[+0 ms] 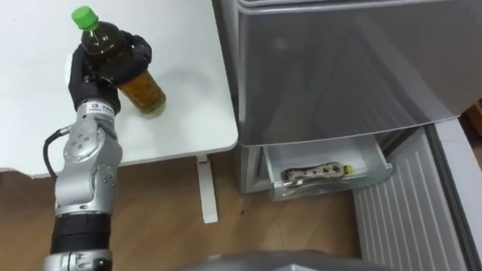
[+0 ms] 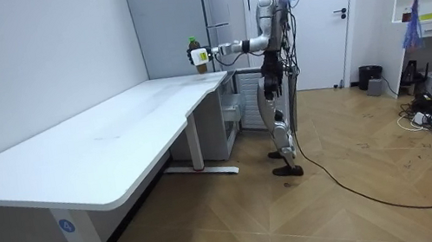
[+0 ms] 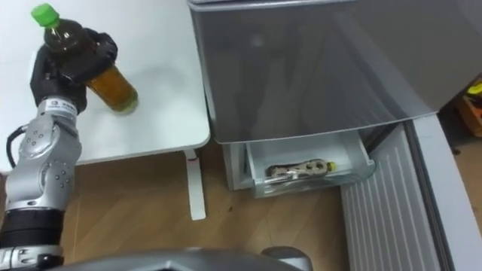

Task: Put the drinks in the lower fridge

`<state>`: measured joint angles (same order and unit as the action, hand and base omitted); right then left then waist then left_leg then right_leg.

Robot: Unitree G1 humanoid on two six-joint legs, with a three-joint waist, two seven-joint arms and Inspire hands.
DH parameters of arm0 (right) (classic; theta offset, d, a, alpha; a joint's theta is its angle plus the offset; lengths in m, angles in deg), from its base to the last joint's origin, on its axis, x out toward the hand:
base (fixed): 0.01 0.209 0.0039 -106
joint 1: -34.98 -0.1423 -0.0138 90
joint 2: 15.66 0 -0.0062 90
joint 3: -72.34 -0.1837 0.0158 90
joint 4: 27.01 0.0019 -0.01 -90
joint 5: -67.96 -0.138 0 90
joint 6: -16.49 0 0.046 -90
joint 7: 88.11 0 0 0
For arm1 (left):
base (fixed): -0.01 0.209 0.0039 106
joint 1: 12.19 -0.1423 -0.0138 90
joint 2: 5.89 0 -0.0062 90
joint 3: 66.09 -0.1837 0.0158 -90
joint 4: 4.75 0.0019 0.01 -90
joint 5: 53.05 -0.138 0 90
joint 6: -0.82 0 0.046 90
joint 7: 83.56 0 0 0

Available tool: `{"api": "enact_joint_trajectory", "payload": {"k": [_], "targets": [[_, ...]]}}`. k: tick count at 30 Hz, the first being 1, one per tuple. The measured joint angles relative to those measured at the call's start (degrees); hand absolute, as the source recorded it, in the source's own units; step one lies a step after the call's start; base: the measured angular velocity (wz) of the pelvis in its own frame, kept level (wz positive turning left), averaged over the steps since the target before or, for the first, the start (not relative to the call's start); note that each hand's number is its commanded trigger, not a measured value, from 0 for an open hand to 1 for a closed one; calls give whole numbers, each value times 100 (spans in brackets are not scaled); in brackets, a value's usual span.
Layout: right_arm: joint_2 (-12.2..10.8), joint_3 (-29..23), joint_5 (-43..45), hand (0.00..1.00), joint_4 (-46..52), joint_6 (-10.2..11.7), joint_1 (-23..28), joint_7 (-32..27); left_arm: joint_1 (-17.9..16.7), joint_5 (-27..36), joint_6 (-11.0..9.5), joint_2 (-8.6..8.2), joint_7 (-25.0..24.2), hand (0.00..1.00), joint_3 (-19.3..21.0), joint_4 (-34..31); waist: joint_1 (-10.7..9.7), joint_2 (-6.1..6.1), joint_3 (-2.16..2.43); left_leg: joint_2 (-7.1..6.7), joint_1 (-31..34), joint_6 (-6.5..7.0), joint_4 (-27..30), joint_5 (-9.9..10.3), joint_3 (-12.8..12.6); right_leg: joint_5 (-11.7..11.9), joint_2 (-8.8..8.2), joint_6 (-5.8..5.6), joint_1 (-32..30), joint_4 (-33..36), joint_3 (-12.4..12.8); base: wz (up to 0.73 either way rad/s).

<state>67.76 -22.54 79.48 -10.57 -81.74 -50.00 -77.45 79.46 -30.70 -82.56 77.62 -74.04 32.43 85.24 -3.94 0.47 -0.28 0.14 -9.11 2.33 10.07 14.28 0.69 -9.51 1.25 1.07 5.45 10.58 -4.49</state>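
A clear bottle of brown drink with a green cap is in my left hand, whose fingers curl round its upper half. The bottle tilts, cap away from me, over the right part of the white table. In the room view the bottle hangs a little above the tabletop at the end of my outstretched left arm. To the right stands the grey fridge. Its lower drawer is pulled out, and another bottle lies on its side inside.
The lower fridge door stands swung open at the right, beside the drawer. A white table leg comes down onto the wooden floor between table and fridge. I stand in front of the fridge at the table's end.
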Motion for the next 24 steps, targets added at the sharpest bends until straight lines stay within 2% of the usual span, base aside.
{"api": "enact_joint_trajectory", "payload": {"k": [4, 8, 14, 20, 24], "targets": [[5, 212, -5, 0, -11, 7, 0, -90, -30, -15, 0, 3, 41, 100, -142, -192, 115, -3, -2, 0, -1, 0, 14, 0, 111, -6, -10, -9, 63, -3, -86, 19], [6, 421, -4, 0, -24, 10, -39, -157, -368, -67, 1, 2, 41, 100, -331, -696, 213, -8, -6, -1, 40, 0, 16, 0, 126, -5, -18, -9, 58, -29, -183, 9], [51, 812, -10, 0, 3, 17, -141, -256, -567, -10, 0, 2, -15, 100, -540, -1056, 370, -29, -27, -12, 169, -1, 106, 0, 167, -5, -37, -9, 3, -42, -238, 5], [134, 1155, -3, 0, 205, 19, -172, -398, -603, 60, -8, -77, -179, 100, -889, -1086, 609, -27, -31, -78, 291, -18, 169, -13, 173, -11, -84, -4, -15, -93, -353, 12], [181, 1299, 0, 0, 284, 245, -210, -534, -651, 65, -39, -115, -186, 100, -1064, -1085, 780, -16, -29, -81, 328, -14, 172, -16, 132, -13, -102, -9, -56, -86, -363, 3]]}}
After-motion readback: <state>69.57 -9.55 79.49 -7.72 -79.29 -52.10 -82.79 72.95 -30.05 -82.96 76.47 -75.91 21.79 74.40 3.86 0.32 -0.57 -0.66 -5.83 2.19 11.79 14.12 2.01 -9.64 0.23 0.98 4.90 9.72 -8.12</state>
